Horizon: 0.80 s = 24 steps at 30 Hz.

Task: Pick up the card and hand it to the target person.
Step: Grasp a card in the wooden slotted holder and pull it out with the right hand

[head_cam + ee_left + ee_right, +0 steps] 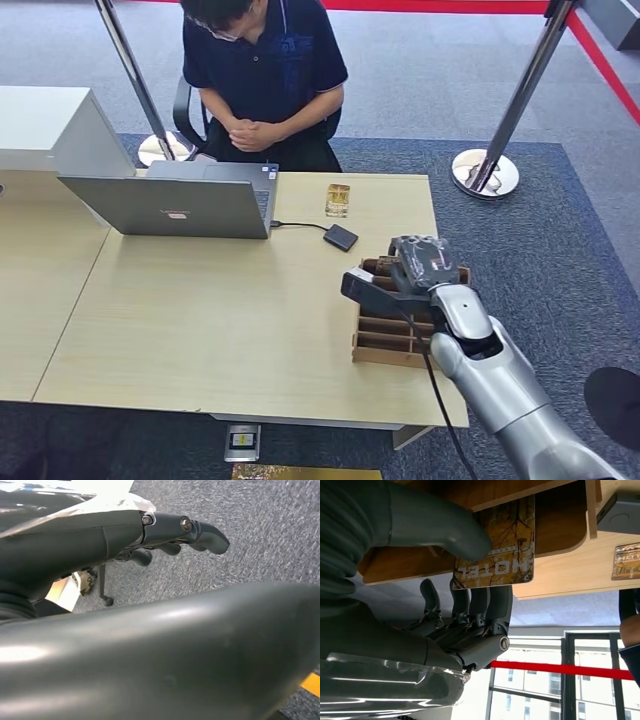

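My right hand (423, 265) is over the wooden card rack (385, 340) near the table's right edge. In the right wrist view this hand (471, 610) pinches a yellow-brown card (505, 545) printed "HOTEL". The thumb (444, 530) presses on the card's face and the dark fingers lie behind it, close against the rack's wooden wall (561, 525). The target person (264, 70) sits at the far side of the table with hands folded. My left hand (181, 530) hangs over the grey carpet, fingers loosely apart and holding nothing.
A second card (337, 200) lies flat near the table's far edge, with a small black device (341, 237) beside it on a cable. An open laptop (181, 205) stands at the left. Two stanchion posts (487, 170) with red ropes stand behind the table.
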### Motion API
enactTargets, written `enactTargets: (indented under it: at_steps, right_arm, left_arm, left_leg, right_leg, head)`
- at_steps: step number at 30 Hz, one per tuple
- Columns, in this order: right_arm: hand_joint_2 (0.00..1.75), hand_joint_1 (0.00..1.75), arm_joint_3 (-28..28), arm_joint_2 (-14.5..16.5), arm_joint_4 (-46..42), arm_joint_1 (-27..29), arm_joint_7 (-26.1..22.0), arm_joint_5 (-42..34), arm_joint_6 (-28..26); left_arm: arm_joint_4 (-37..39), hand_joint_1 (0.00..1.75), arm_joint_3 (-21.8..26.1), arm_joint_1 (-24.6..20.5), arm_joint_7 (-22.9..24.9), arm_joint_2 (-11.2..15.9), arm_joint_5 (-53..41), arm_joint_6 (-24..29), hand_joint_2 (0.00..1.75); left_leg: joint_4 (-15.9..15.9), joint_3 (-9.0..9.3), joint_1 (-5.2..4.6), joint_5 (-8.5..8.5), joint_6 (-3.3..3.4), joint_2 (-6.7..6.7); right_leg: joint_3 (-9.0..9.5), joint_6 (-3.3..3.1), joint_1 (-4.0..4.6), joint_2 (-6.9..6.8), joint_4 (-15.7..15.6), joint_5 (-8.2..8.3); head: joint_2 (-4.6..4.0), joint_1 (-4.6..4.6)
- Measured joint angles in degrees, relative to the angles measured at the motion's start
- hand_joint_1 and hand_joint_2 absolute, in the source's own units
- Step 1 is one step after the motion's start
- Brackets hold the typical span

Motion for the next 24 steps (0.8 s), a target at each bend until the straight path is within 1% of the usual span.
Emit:
enactTargets:
  at_steps: [8, 13, 19, 21, 24]
  right_arm:
    - [1.75, 1.20, -0.08, 0.20, -0.70, 0.53, 0.45, 0.33, -0.20]
    - [1.75, 1.17, -0.38, -0.18, -2.33, 1.35, 0.43, 0.43, -0.11]
    - [1.75, 1.08, -0.52, -0.90, -4.31, 1.63, 0.20, 0.64, 0.35]
    - [1.75, 1.09, -0.52, -1.05, -4.47, 1.68, 0.10, 0.65, 0.58]
    - [1.75, 1.17, -0.52, -1.20, -4.47, 1.70, -0.04, 0.65, 0.80]
  left_arm:
    - [0.00, 0.00, 0.00, 0.00, -0.27, -0.02, 0.02, 0.16, 0.00]
    - [0.00, 0.00, 0.00, 0.00, -0.33, -0.02, 0.02, 0.19, 0.00]
    - [0.00, 0.00, 0.00, 0.00, -0.34, -0.02, -0.01, 0.25, 0.00]
    - [0.00, 0.00, 0.00, -0.01, -0.34, -0.02, -0.01, 0.26, 0.00]
    - [0.00, 0.00, 0.00, -0.01, -0.35, -0.02, -0.01, 0.27, 0.00]
  left_leg:
    - [0.00, 0.00, 0.00, 0.00, 0.00, 0.00]
    - [0.00, -0.02, 0.00, 0.00, 0.00, 0.00]
    - [0.00, -0.03, 0.00, 0.00, 0.00, 0.00]
    - [0.00, -0.03, 0.00, 0.00, 0.00, 0.00]
    - [0.00, -0.03, 0.00, 0.00, 0.00, 0.00]
  right_leg:
    - [0.00, 0.00, 0.00, 0.00, 0.00, 0.00]
    - [-0.02, 0.00, 0.00, 0.00, 0.00, 0.00]
    - [-0.03, 0.00, 0.00, 0.00, 0.00, 0.00]
    - [-0.03, 0.00, 0.00, 0.00, 0.00, 0.00]
    - [-0.03, 0.00, 0.00, 0.00, 0.00, 0.00]
  head:
    - [0.00, -0.01]
    - [0.01, -0.01]
    - [0.00, -0.01]
    - [0.00, 0.00]
    - [0.00, 0.00]
